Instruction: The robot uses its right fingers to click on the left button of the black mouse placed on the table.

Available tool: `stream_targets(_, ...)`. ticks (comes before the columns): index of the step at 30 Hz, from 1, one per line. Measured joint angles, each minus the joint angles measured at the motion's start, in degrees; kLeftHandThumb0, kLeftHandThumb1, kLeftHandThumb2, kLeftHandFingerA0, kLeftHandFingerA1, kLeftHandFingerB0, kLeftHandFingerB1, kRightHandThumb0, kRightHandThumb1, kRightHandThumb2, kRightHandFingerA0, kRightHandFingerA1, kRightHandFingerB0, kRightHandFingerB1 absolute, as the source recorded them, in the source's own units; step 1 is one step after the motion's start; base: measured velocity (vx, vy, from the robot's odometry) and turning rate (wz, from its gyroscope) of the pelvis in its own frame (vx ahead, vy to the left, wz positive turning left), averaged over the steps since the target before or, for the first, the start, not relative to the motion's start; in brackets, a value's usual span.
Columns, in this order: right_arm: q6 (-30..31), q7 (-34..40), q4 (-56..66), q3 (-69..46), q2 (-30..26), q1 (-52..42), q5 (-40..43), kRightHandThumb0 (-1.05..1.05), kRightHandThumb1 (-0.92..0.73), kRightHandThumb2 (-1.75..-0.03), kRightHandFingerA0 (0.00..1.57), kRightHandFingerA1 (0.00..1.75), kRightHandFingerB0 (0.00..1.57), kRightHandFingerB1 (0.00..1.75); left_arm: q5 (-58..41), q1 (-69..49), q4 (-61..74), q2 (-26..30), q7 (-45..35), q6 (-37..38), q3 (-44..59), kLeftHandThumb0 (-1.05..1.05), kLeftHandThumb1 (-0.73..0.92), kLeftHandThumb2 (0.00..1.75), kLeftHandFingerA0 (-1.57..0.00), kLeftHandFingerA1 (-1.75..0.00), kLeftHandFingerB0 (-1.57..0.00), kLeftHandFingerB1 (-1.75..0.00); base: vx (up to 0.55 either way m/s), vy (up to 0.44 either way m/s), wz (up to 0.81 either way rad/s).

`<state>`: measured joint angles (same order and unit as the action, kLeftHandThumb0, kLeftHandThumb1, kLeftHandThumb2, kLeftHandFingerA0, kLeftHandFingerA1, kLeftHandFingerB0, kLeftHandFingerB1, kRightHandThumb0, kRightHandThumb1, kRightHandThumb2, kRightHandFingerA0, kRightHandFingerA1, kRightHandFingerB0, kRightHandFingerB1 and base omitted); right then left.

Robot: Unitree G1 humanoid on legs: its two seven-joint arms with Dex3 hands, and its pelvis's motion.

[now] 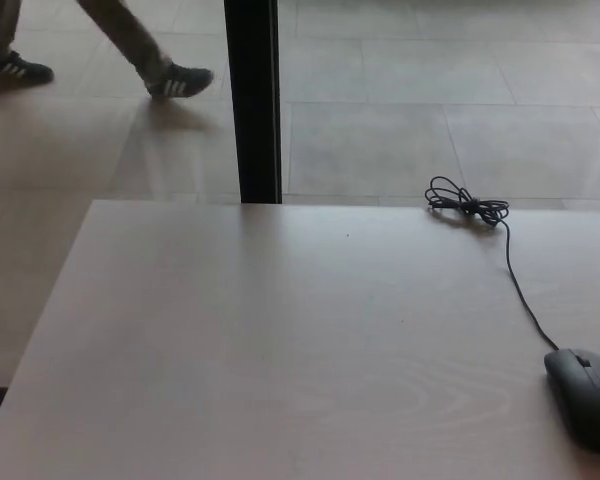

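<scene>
A black wired mouse (pixel 585 396) lies on the pale wooden table (pixel 280 350) near its right front corner, partly cut off by the picture's right edge. Its thin black cable (pixel 520 290) runs back and left to a bundled coil (pixel 465 206) at the table's far edge. Neither of my hands shows in the head view, and no part of either arm is visible.
A black vertical post (pixel 252 100) stands just behind the table's far edge. On the tiled floor beyond, a person's legs and dark sneakers (pixel 178 80) are at the top left. The table's left edge slants down to the picture's lower left.
</scene>
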<state>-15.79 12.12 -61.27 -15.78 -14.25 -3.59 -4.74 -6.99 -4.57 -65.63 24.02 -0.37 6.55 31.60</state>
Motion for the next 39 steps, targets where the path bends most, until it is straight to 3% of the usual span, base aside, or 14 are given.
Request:
stream_targets(8, -6.2, 3.9, -2.3, -7.0, -2.7, 0.8, 1.7, -0.28, -0.59, -0.58, 0.80, 0.48, 0.46, 0.36, -3.3, 1.4, -3.1, 0.6, 1.1, 1.1, 7.1, -0.41, 0.45, 0.57, -1.00, -1.64, -0.76, -0.55, 0.00, 0.000, 0.00)
stream_targets(9, -7.0, 4.5, -2.6, -8.6, -3.6, 1.0, 2.3, -0.28, -0.59, -0.59, 0.85, 0.50, 0.46, 0.36, -3.7, 1.5, -3.5, 0.6, 1.2, 1.4, 7.9, -0.50, 0.36, 0.72, -1.04, -1.26, -0.70, -0.62, 0.00, 0.000, 0.00)
stream_targets(11, -8.3, 5.6, -3.3, -12.0, -6.0, 1.8, 3.8, -0.34, -0.50, -0.70, 0.94, 1.05, 0.39, 0.43, -4.7, 1.7, -4.3, 0.8, 1.5, 2.1, 9.1, -0.48, 0.45, 0.54, -1.01, -1.06, -0.82, -0.53, 0.00, 0.000, 0.00)
stream_targets(14, -8.5, 6.3, -2.9, -16.2, -8.9, 3.6, 6.0, -0.27, -0.58, -0.57, 0.91, 1.22, 0.44, 0.36, -5.5, 1.7, -4.8, 0.9, 1.9, 2.9, 9.6, -0.49, 0.45, 0.54, -1.04, -1.15, -0.82, -0.53, 0.00, 0.000, 0.00)
stream_targets(15, -8.5, 6.4, -2.4, -17.3, -9.5, 4.0, 6.7, -0.31, -0.59, -0.59, 0.96, 0.72, 0.45, 0.36, -5.7, 1.8, -4.8, 0.9, 2.0, 3.2, 9.7, -0.49, 0.45, 0.54, -1.08, -1.10, -0.79, -0.52, 0.00, 0.000, 0.00)
stream_targets(18, -7.9, 6.6, 0.7, -19.9, -11.7, 7.0, 8.7, -0.23, -0.59, -0.57, 0.84, 0.48, 0.45, 0.35, -6.5, 2.1, -5.0, 1.0, 2.2, 3.4, 9.9, -0.50, 0.43, 0.56, -0.96, -0.73, -0.76, -0.52, 0.00, 0.000, 0.00)
stream_targets(20, -7.0, 6.7, 4.7, -20.6, -13.4, 10.6, 9.8, -0.22, -0.59, -0.58, 0.80, 0.47, 0.45, 0.35, -7.0, 2.2, -5.3, 1.0, 2.1, 3.6, 10.0, -0.51, 0.36, 0.83, -1.00, -0.96, -0.69, -0.63, 0.00, 0.000, 0.00)
stream_targets(21, -6.7, 6.7, 6.5, -20.7, -14.0, 12.0, 10.1, -0.30, -0.57, -0.57, 0.84, 0.47, 0.49, 0.36, -7.1, 2.3, -5.4, 1.1, 2.1, 3.6, 10.0, -0.47, 0.45, 0.55, -1.05, -0.92, -0.79, -0.53, 0.00, 0.000, 0.00)
stream_targets(26, -4.9, 7.2, 17.0, -19.3, -14.5, 15.7, 9.6, -0.39, -0.57, -0.58, 0.76, 0.46, 0.49, 0.36, -7.5, 2.4, -5.4, 1.0, 2.1, 3.6, 9.9, -0.47, 0.45, 0.54, -1.02, -0.79, -0.81, -0.54, 0.00, 0.000, 0.00)
stream_targets(27, -4.7, 7.3, 18.0, -19.0, -14.5, 16.1, 9.5, -0.35, -0.58, -0.57, 0.68, 0.44, 0.50, 0.36, -7.5, 2.4, -5.4, 1.0, 2.1, 3.6, 9.9, -0.51, 0.37, 0.83, -1.04, -0.91, -0.78, -0.66, 0.00, 0.000, 0.00)
stream_targets(30, -3.4, 7.5, 24.0, -17.0, -14.5, 18.3, 8.6, -0.31, -0.60, -0.57, 0.65, 0.48, 0.47, 0.35, -7.7, 2.4, -5.4, 1.0, 2.1, 3.6, 9.9, -0.51, 0.45, 0.54, -1.04, -0.92, -0.80, -0.52, 0.00, 0.000, 0.00)
stream_targets(31, -2.8, 7.5, 26.3, -16.0, -14.5, 19.0, 8.1, -0.34, -0.61, -0.58, 0.62, 0.48, 0.46, 0.36, -7.7, 2.4, -5.4, 1.0, 2.1, 3.6, 9.9, -0.50, 0.44, 0.55, -1.02, -1.22, -0.80, -0.53, 0.00, 0.000, 0.00)
stream_targets(33, -1.8, 7.4, 30.1, -14.0, -14.5, 20.1, 7.2, -0.40, -0.62, -0.58, 0.57, 0.48, 0.43, 0.35, -7.7, 2.4, -5.4, 1.0, 2.1, 3.6, 9.9, -0.49, 0.43, 0.56, -0.98, -0.82, -0.78, -0.53, 0.00, 0.000, 0.00)
stream_targets(39, 1.6, 5.6, 42.0, -5.7, -15.9, 21.2, 2.9, -0.45, -0.63, -0.59, 0.50, 0.45, 0.34, 0.32, -7.9, 2.5, -5.4, 1.0, 2.1, 3.6, 9.9, -0.47, 0.44, 0.56, -0.95, -0.84, -0.78, -0.54, 0.00, 0.000, 0.00)
